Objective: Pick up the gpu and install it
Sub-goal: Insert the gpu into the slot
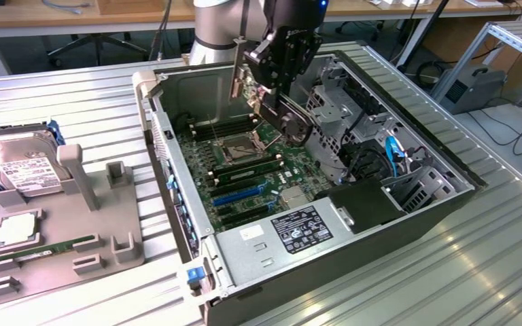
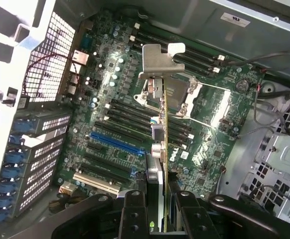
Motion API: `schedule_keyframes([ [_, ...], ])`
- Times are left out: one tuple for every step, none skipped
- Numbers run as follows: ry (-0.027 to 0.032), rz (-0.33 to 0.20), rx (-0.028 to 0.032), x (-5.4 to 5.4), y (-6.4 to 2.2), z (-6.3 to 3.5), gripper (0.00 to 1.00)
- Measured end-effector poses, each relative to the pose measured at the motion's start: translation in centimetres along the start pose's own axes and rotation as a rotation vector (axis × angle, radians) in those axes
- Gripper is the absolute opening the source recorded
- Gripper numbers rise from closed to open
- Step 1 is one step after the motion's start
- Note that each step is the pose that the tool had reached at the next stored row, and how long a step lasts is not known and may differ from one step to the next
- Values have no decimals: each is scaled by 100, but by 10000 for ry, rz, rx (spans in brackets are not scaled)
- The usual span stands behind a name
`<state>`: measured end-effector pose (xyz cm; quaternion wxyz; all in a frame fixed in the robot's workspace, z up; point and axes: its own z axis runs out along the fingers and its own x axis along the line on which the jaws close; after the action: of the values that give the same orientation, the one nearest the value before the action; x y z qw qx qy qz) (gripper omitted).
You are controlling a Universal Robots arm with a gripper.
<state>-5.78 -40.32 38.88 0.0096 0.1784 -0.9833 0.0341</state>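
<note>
The gpu (image 1: pixel 284 112) hangs upright over the open computer case (image 1: pixel 242 272), its silver end bracket (image 1: pixel 236 78) towards the case's rear wall and its round fan facing away from the drive cage. My gripper (image 1: pixel 277 68) is shut on the card's upper edge. In the wrist view the gpu (image 2: pixel 164 134) shows edge-on between my two black fingers (image 2: pixel 135 209), with its bent bracket (image 2: pixel 157 62) at the far end. It floats above the motherboard (image 2: pixel 210 154), over the CPU socket area and apart from the blue expansion slot (image 2: pixel 117 144), which also shows in the exterior view (image 1: pixel 238 195).
A grey fixture (image 1: pixel 107 224) at the exterior view's left holds a hard drive (image 1: pixel 25 166), a CPU (image 1: pixel 16 231) and a green memory stick (image 1: pixel 57 246). Inside the case are a metal drive cage (image 1: pixel 342 112), blue cables (image 1: pixel 393 153) and a labelled power supply (image 1: pixel 302 229).
</note>
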Motion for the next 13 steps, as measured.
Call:
schedule_keyframes([
  [-3,-51,2,0,0,0,27],
  [-7,-108,3,0,0,0,27],
  [-13,-197,6,0,0,0,27],
  [-18,-268,8,0,0,0,27],
  [-21,-317,10,0,0,0,27],
  [-23,-373,12,0,0,0,27],
  [-28,-427,13,0,0,0,27],
  [-33,-503,16,0,0,0,27],
  [-36,-558,17,0,0,0,27],
  [-40,-611,19,0,0,0,27],
  [-42,-654,21,0,0,0,27],
  [-45,-702,22,0,0,0,27],
  [-48,-750,24,0,0,0,27],
])
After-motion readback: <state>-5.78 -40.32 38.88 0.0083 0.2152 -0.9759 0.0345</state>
